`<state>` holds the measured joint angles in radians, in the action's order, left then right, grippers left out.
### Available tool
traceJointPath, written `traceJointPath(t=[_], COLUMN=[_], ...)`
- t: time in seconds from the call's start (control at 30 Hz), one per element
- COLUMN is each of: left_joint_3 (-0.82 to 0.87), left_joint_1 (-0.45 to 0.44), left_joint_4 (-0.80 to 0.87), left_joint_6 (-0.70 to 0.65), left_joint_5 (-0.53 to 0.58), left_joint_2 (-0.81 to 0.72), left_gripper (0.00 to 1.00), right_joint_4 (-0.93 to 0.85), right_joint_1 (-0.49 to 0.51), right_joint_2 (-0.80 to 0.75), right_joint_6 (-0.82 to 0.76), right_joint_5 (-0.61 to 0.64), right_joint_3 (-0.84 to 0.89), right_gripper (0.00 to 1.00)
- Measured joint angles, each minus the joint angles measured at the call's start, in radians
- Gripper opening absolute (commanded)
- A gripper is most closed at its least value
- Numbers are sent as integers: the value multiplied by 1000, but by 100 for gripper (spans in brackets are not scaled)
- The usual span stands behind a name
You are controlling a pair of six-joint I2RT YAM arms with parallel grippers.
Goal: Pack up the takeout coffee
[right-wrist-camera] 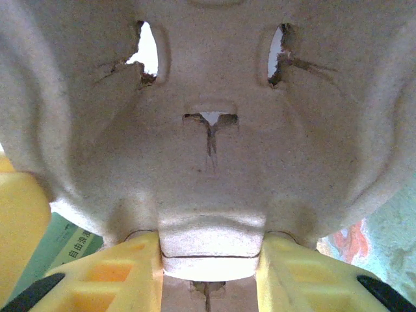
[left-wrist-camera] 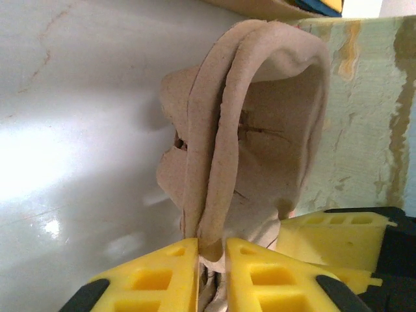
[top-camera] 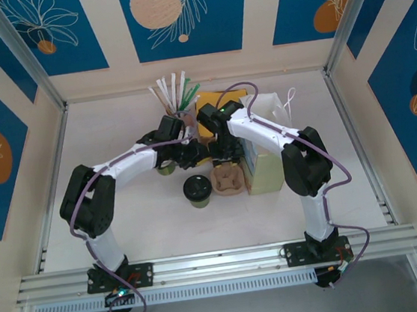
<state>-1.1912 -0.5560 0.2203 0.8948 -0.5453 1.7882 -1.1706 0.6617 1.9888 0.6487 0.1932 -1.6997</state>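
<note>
Going by the overhead view, far side of the desk (top-camera: 116,136) is 12 o'clock and the arm bases are 6.

The left arm comes in from about 7 o'clock and reaches into the middle. In its wrist cam the left pincer (left-wrist-camera: 211,244) is squeezed together on a thin upright edge of the cardboard cup carrier (top-camera: 228,180). The yellow fingers (left-wrist-camera: 172,276) press in from both sides with nothing but cardboard between them.

Tucked under that arm at roughly 10 o'clock from the carrier is a lidless green cup (top-camera: 167,167). A bunch of straws (top-camera: 173,91) pokes up further back, around 11 o'clock.

The takeout coffee (top-camera: 196,189), green cup with its black lid on, is standing upright on the desk near the middle. It's just beside the carrier at about 8 o'clock from it, and nothing's gripping it. Can't tell if the two are touching.

The carrier itself sits dead centre, empty pockets facing up.

The right arm swings in from 5 o'clock. Its wrist cam shows the right pincer (right-wrist-camera: 210,244) clamped on a thicker rounded bit of the carrier's rim, so its fingers are partly apart but tight on the cardboard. So both pincers are on the carrier, up at its 12 o'clock side.

At 3 o'clock from the carrier, right against it, is a pale green bag (top-camera: 268,170).
</note>
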Motion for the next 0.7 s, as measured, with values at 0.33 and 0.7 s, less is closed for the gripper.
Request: traceJointPath(t=[0.33, 0.7], left_joint_3=[69, 82], left_joint_1=[11, 17], left_joint_4=[-125, -136], left_joint_6=[82, 94], left_joint_5=[-43, -48], left_joint_2=[-1, -1], left_gripper=[25, 31], right_joint_4=[5, 7], right_joint_1=[-4, -7], right_joint_2=[0, 0], right_joint_6=[3, 8], right_joint_5=[-11, -13], right_joint_3=[0, 0], right_gripper=[37, 37])
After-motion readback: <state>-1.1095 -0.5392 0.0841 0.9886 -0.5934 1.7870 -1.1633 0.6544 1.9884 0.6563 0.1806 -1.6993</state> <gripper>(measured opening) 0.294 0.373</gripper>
